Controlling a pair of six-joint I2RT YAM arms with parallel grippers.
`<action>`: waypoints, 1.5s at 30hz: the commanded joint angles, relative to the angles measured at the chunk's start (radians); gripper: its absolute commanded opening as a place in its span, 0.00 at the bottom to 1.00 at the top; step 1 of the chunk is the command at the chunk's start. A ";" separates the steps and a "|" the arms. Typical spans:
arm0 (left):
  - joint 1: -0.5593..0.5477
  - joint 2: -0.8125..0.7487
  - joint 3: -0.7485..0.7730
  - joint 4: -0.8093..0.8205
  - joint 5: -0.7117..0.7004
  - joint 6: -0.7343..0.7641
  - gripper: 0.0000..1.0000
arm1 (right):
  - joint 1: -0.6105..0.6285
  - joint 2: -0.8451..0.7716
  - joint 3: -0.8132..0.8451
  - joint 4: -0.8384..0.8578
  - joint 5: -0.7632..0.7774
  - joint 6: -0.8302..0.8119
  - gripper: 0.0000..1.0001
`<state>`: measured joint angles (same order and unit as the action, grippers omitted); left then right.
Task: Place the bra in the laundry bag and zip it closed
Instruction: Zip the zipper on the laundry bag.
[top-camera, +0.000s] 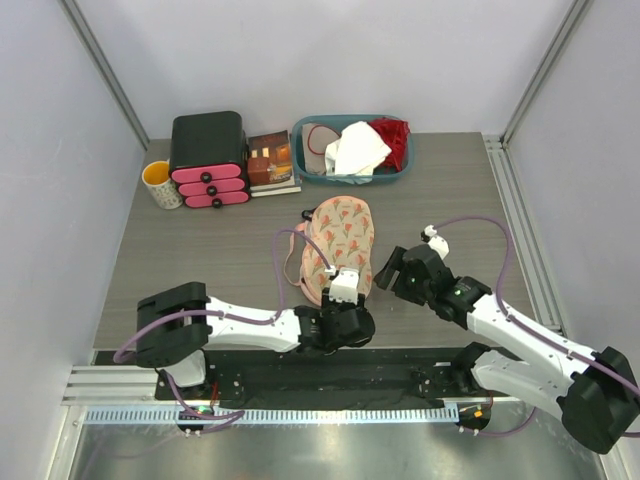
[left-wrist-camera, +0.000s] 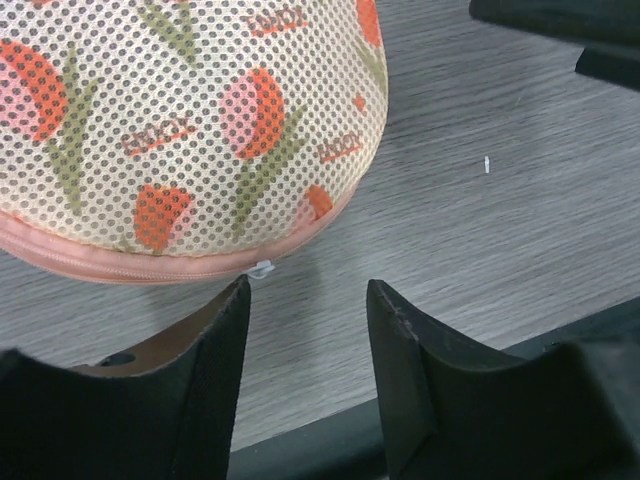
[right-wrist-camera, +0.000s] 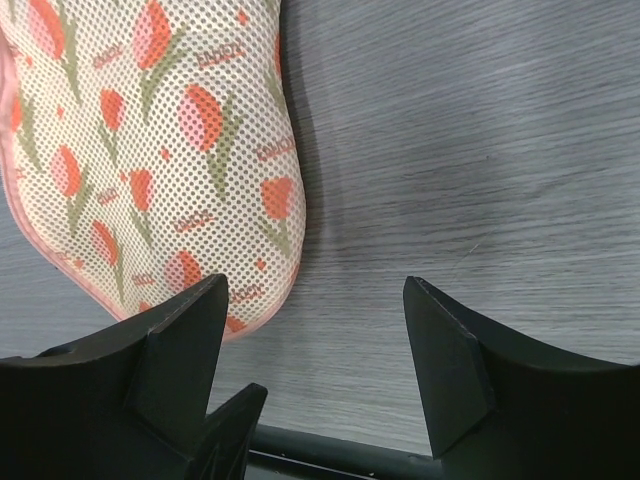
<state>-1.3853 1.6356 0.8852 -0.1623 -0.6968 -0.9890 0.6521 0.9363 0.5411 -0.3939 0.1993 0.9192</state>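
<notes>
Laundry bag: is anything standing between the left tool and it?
Nothing visible. The left tool hangs open just short of the laundry bag, near its pink zipper edge; only a strip of table shows between them.

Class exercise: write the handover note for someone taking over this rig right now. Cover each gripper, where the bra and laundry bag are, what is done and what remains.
Left gripper: open, empty, just short of the near end of the laundry bag, by the zipper pull.
Right gripper: open, empty, over the table right of the bag.
Bra: not visible in any view; likely inside the bag.
Done: the zipper trim looks closed where it shows.
Left: check the zip all round, then withdraw the arms.
</notes>
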 joint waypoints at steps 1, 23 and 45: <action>0.000 0.018 0.049 -0.022 -0.087 -0.056 0.48 | -0.003 0.013 -0.010 0.024 -0.017 0.000 0.76; 0.031 0.101 0.104 -0.029 -0.211 -0.022 0.16 | -0.003 0.024 -0.113 0.142 -0.113 0.093 0.76; 0.049 -0.013 0.003 0.216 0.060 0.132 0.00 | -0.003 0.128 -0.197 0.451 -0.186 0.380 0.75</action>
<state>-1.3415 1.6726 0.8970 -0.0322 -0.6636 -0.8848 0.6514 1.0477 0.3595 -0.0532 0.0257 1.2259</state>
